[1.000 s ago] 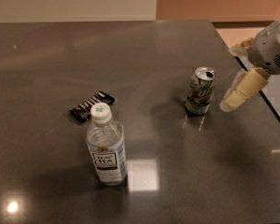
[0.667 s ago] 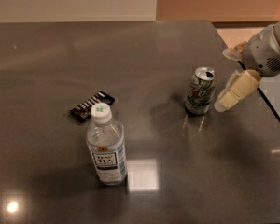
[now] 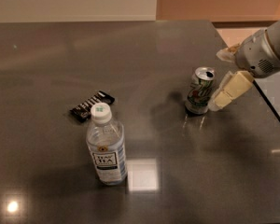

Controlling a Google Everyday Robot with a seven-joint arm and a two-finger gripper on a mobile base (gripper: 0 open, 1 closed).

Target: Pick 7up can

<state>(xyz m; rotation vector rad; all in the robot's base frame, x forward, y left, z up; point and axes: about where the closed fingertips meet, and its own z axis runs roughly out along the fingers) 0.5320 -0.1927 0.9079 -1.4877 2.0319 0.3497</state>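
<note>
The 7up can (image 3: 199, 91) stands upright on the dark table (image 3: 144, 59), right of centre, its silver top opened. My gripper (image 3: 217, 81) comes in from the right edge and is open and empty, just right of the can. Its near cream finger (image 3: 229, 91) reaches down almost to the can's side, its tip about level with the can's upper part. The other finger (image 3: 227, 54) shows only partly, behind the grey wrist. I cannot tell whether the near finger touches the can.
A clear plastic bottle (image 3: 105, 146) with a white cap stands at the front left of centre. A small black packet (image 3: 92, 105) lies flat just behind it. The table's right edge (image 3: 269, 107) runs close behind the gripper.
The gripper has moved left and slightly down, closing the gap to the can's right side. The can, bottle and packet have not moved.
</note>
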